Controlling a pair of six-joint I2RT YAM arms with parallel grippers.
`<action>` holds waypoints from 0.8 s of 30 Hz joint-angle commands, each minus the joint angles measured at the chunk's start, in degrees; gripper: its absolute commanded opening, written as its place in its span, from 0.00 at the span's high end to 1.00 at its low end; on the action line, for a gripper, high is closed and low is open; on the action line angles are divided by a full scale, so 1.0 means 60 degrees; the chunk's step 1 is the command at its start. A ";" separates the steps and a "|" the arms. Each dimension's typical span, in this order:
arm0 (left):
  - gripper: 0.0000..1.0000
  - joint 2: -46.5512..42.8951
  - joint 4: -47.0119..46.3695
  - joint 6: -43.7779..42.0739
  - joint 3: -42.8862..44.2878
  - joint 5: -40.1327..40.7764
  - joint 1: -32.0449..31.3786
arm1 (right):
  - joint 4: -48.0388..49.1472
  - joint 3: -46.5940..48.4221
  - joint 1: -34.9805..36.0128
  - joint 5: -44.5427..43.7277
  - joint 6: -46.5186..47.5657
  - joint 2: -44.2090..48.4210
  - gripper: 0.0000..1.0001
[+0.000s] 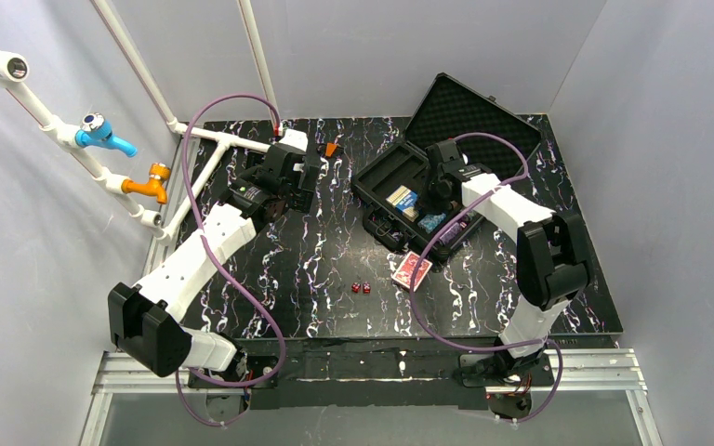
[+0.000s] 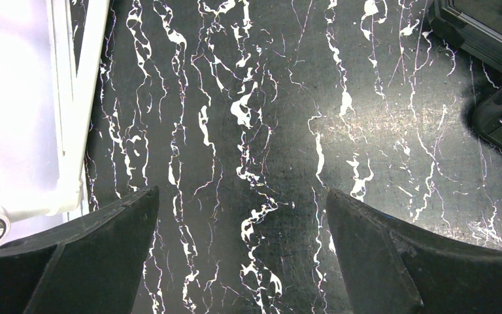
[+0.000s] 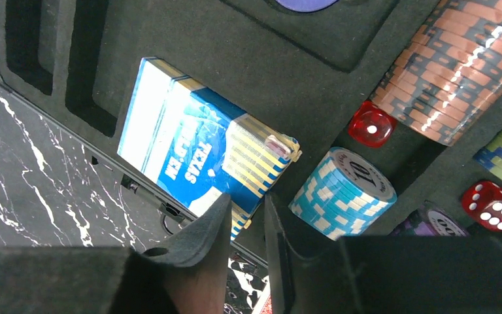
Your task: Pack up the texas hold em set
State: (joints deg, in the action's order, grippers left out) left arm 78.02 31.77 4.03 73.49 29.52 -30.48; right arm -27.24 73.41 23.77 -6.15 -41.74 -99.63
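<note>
Texas hold em set: partly packed; its black case (image 1: 381, 172) lies open on the far right of the marbled table (image 1: 316, 260), with loose pieces nearer your arms.
Hazard: lower the right arm carelessly and your fingertips may snag the blue card deck (image 3: 202, 154) or flick the seated die (image 3: 371, 124) from its slot; shutting the case early would strand the loose pieces.
Loose dice (image 1: 361, 288): two red ones on bare table, nearest you, well apart from both grippers.
Red card deck (image 1: 412, 270): flat on the table, just before the case's near edge.
Left gripper (image 2: 242, 248): fingers spread wide over bare table, holding nothing; a case corner lies to its right.
Right gripper (image 3: 248, 203): over the case interior, fingers narrowly apart, nothing between them; the blue card deck just beyond the tips, light blue chip stack (image 3: 343, 193) beside it.
Lid (image 1: 469, 107): foam-lined, propped open at the far end.
</note>
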 commanded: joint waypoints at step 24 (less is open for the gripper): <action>0.01 -0.0142 0.0154 -0.0059 -0.0057 0.0170 0.0040 | -0.0360 0.0598 0.0081 0.0082 0.0381 -0.0089 0.57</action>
State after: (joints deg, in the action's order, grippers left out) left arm 78.02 31.77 4.03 73.49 29.52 -30.48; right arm -27.31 73.73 23.90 -5.58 -41.36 -100.97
